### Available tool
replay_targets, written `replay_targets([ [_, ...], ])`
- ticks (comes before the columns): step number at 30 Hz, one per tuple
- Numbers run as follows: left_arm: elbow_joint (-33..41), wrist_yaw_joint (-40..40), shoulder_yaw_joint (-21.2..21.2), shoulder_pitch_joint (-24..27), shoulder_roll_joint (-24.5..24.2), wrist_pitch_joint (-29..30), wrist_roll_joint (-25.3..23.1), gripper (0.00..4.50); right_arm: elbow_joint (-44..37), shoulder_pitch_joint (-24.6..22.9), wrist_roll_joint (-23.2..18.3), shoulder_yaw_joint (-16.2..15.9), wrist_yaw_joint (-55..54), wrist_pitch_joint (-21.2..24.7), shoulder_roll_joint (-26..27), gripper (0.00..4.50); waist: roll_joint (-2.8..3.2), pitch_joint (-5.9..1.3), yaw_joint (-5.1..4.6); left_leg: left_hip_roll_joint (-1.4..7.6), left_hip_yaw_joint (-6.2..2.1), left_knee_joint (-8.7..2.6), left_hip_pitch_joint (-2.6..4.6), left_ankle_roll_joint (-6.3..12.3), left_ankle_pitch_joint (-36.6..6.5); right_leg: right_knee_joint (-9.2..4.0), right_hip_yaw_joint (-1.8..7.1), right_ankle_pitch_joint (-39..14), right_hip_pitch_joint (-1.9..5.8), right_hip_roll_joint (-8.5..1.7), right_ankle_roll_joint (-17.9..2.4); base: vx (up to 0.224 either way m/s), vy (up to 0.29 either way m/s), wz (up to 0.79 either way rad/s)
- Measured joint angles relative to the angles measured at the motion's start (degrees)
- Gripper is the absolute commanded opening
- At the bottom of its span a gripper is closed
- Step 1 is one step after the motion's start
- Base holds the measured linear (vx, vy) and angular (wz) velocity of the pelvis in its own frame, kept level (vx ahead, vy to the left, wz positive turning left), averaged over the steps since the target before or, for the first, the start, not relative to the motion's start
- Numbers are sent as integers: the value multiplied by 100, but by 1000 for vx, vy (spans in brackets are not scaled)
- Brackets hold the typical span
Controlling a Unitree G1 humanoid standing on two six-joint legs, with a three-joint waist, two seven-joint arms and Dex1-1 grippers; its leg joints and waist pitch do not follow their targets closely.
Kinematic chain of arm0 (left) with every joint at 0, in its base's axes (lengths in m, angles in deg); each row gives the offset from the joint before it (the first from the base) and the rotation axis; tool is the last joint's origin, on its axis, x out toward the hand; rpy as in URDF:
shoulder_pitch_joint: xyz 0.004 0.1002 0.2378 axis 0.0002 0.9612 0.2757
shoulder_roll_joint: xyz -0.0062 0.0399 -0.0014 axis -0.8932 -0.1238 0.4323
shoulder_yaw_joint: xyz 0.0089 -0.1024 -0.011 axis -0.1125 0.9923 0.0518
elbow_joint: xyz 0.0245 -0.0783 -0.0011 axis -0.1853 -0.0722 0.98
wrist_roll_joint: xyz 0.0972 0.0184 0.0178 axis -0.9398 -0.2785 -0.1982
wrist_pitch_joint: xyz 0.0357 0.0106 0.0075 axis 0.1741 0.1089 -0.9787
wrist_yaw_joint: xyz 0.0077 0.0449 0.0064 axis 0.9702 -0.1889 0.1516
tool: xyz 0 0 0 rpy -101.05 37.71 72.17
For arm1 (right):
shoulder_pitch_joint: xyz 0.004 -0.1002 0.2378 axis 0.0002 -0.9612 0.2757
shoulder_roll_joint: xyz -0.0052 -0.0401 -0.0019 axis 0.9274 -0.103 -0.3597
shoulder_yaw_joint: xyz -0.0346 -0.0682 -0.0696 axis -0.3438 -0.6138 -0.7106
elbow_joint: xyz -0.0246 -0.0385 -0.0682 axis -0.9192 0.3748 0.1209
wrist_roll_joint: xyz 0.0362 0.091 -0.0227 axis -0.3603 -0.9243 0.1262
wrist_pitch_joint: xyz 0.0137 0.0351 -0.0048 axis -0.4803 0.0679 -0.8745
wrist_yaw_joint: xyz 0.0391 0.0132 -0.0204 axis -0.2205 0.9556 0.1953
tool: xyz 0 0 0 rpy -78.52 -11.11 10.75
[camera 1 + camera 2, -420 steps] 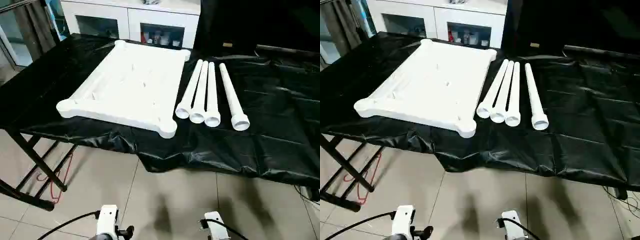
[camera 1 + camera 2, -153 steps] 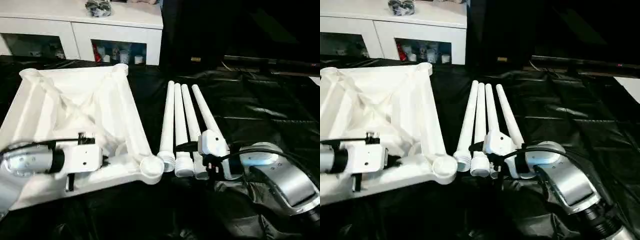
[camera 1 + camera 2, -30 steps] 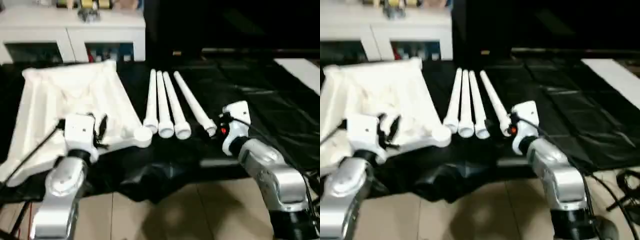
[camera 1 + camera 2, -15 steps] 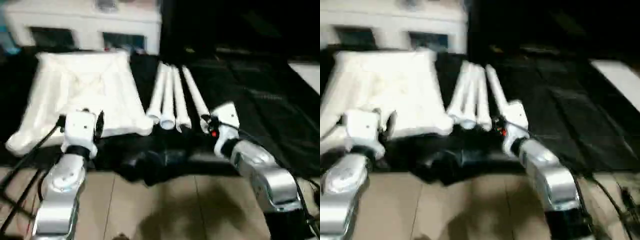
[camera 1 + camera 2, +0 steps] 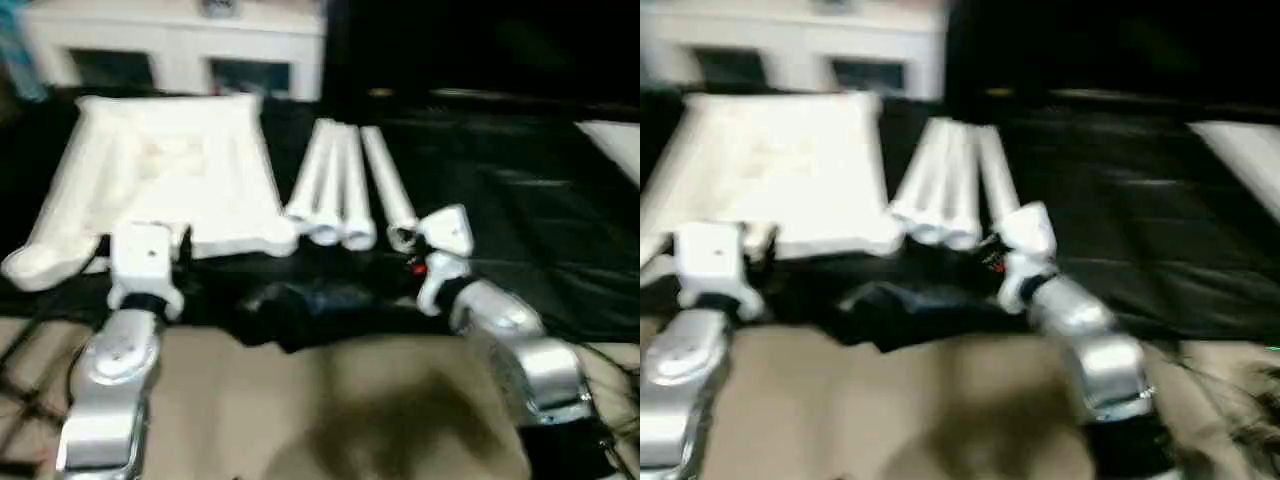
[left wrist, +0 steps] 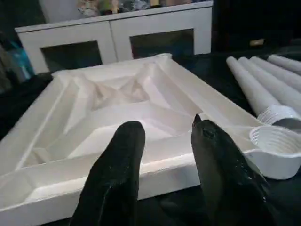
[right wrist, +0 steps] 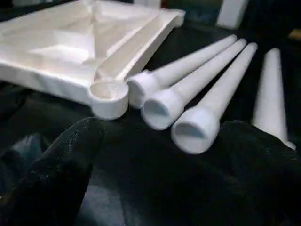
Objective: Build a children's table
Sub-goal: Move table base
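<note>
A white cabinet [image 6: 117,37] stands behind the black-draped counter [image 5: 500,200]. Ahead of the left gripper [image 6: 164,155], its jaws partly open and empty, lies the tabletop [image 6: 117,108], ribbed underside up. The right gripper [image 7: 164,155], jaws wide and empty, faces four legs [image 7: 207,94] beside a corner socket [image 7: 109,94].
</note>
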Motion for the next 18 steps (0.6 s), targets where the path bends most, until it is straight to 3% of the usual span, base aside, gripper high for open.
replay_targets([
  [1,0,13,-43,-9,10,-10,18,191,1,16,12,46,-17,-8,-4,450,-60,-30,21,-19,39,-44,-11,-20,59,-40,31,55,-3,-25,90,-60,32,-2],
  [2,-24,13,-49,-6,24,-35,22,191,14,14,65,42,-44,-16,8,450,-60,-28,38,-29,87,-127,-16,-4,122,-135,71,135,-9,-41,222,-60,32,-2],
  [4,-35,11,-43,-6,16,-84,12,191,24,-15,116,35,-81,-61,13,450,-75,-19,58,-20,131,-236,-6,-14,176,-202,86,197,-9,-51,264,-77,-16,0],
  [11,-37,1,-48,10,-24,-192,-56,191,26,-21,117,44,-157,-206,28,450,-89,-12,211,277,464,-451,50,-216,331,-155,87,203,-22,8,262,-53,-74,7],
  [15,-50,5,-50,10,-26,-161,-78,191,26,-21,112,81,-170,-214,32,450,-94,-13,297,373,533,-553,61,-287,444,-147,111,207,-59,83,251,-3,-49,3],
  [18,-71,14,-100,4,6,-167,-35,191,28,-30,122,168,-170,-216,5,450,-71,-21,263,287,240,-562,-174,-123,603,-209,-225,207,-45,7,219,4,-33,38],
])
